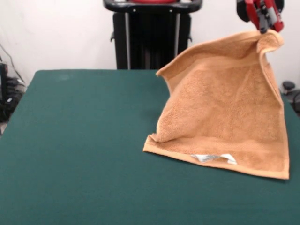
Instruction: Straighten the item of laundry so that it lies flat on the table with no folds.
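Red pincer [266, 22] up at far right, clamped on top corner of towel [225, 108]. Towel hung from that corner like tent, lifted high, second corner peaked to left. Lower hem rested on table [75, 140], right side, toward near edge. White tag [215, 158] at near hem. Black pedestal [152, 35] behind table, far centre.

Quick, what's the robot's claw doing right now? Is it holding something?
Gripper: closed on one corner of the orange towel, holding it up while the bottom hem rests on the green table.
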Tool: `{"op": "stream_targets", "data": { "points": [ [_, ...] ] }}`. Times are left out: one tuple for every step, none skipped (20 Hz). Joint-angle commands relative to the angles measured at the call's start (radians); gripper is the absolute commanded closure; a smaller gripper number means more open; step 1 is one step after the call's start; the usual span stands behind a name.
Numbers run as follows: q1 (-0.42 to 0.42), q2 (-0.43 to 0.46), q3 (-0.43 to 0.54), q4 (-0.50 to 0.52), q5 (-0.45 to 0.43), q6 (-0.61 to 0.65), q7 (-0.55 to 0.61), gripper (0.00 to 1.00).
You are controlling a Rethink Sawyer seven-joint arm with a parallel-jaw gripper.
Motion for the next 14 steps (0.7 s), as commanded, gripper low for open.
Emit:
{"op": "stream_targets", "data": {
  "points": [
    [-0.109, -0.099, 0.123, 0.130, -0.052, -0.192, 0.547, 1.00],
    [-0.110, -0.092, 0.126, 0.131, -0.055, -0.181, 0.551, 1.00],
    [-0.112, -0.085, 0.128, 0.132, -0.059, -0.171, 0.554, 1.00],
    [-0.113, -0.071, 0.133, 0.134, -0.066, -0.153, 0.563, 1.00],
    [-0.117, -0.073, 0.137, 0.136, -0.066, -0.148, 0.560, 1.00],
    [-0.118, -0.065, 0.140, 0.137, -0.071, -0.137, 0.564, 1.00],
    [-0.119, -0.057, 0.143, 0.137, -0.076, -0.126, 0.569, 1.00],
    [-0.118, -0.037, 0.146, 0.135, -0.086, -0.106, 0.580, 1.00],
    [-0.118, -0.036, 0.147, 0.135, -0.086, -0.103, 0.580, 1.00],
    [-0.116, -0.014, 0.149, 0.134, -0.097, -0.085, 0.594, 1.00],
    [-0.116, -0.012, 0.149, 0.134, -0.097, -0.083, 0.594, 1.00],
    [-0.115, -0.009, 0.149, 0.135, -0.099, -0.078, 0.598, 1.00],
    [-0.114, -0.010, 0.148, 0.135, -0.099, -0.077, 0.598, 1.00],
    [-0.112, -0.005, 0.147, 0.134, -0.101, -0.072, 0.602, 1.00]
  ]
}}
